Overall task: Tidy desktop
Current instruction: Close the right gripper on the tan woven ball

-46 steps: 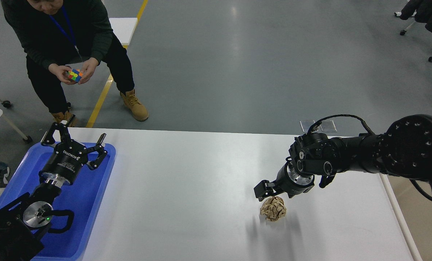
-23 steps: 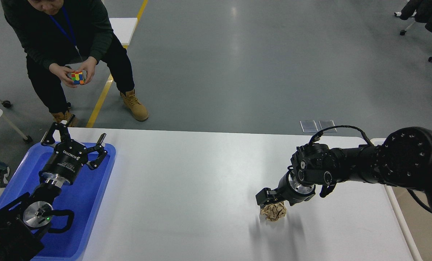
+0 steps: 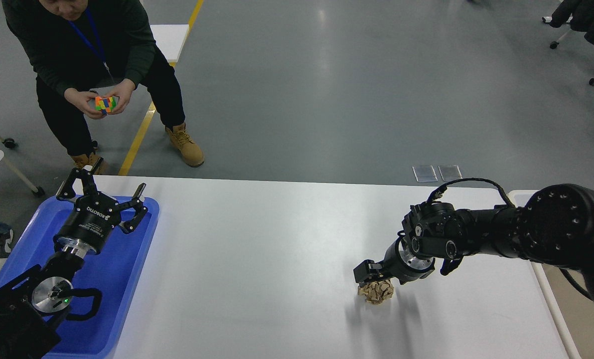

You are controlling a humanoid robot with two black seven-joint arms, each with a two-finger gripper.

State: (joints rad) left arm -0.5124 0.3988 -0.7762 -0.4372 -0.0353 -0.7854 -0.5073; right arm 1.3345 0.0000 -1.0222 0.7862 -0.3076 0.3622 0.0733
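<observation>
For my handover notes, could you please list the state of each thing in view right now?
Left end effector: open, holding nothing, above the blue tray.
Right end effector: down over the paper ball; open or shut unclear.
Paper ball: crumpled, resting on the desktop.
Puzzle cube: held in the person's hands.

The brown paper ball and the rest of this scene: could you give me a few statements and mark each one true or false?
1. The crumpled brown paper ball lies on the white desktop. True.
2. The right gripper is directly above the ball. True.
3. The left gripper is clamped on a cup. False: it is open and empty, over the blue tray.
4. The paper ball lies in the tray. False: it is far from the tray, near the right side of the desktop.
5. The person holds a colourful puzzle cube. True.
</observation>
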